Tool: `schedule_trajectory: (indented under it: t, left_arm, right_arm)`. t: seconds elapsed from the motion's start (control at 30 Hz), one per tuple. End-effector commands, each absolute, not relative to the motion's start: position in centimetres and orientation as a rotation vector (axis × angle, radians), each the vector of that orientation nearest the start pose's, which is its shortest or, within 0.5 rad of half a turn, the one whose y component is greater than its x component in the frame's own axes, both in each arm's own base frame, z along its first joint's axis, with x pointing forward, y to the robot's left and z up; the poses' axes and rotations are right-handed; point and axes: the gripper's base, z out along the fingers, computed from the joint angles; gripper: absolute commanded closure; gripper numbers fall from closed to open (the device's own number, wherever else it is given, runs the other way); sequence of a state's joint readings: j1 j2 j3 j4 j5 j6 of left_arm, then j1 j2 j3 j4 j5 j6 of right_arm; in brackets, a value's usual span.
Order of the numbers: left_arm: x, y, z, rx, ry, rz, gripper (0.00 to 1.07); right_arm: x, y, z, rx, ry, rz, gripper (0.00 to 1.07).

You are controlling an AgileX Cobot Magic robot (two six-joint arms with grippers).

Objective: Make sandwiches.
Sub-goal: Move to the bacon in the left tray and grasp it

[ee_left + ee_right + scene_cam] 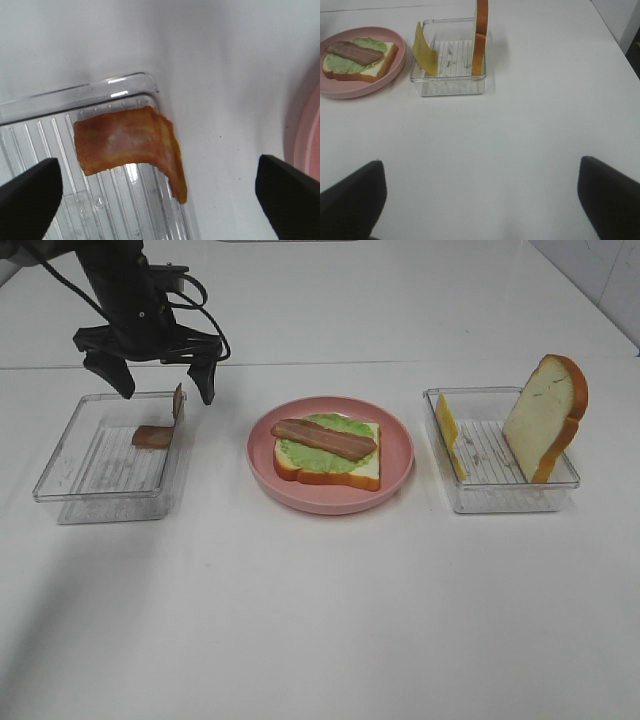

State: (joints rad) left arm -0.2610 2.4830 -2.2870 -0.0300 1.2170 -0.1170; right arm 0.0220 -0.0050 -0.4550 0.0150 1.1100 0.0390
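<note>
Brown bacon [127, 145] leans in the left tray's [100, 465] far right corner under the wide-open left gripper [166, 392], right gripper [480, 205] also wide, so the second-bacon step seems underway: descend, pinch it, carry it to the sandwich [326, 448] on the plate [330, 505].

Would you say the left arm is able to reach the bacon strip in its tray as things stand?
Probably yes. The left gripper hangs open above the bacon strip, with nothing between them. The strip leans bent against a wall of the clear tray, which may crowd one finger.
</note>
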Motion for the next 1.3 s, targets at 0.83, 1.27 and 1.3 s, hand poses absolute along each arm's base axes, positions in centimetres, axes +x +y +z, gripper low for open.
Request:
schedule_trajectory:
  t: [0.83, 1.27, 1.3]
  left_arm:
    - [49.98, -14.02, 16.74, 0.203, 2.934, -0.148, 0.63]
    - [49.99, -13.99, 16.74, 0.229, 2.931, -0.139, 1.07]
    - [49.99, -13.98, 16.73, 0.232, 2.931, -0.138, 1.07]
  right_arm:
    - [-0.55, 0.14, 26.07, 0.017, 2.102, 0.054, 0.09]
    - [-0.55, 0.14, 26.07, 0.017, 2.102, 0.054, 0.09]
    - [-0.55, 0.14, 26.07, 0.017, 2.102, 0.054, 0.09]
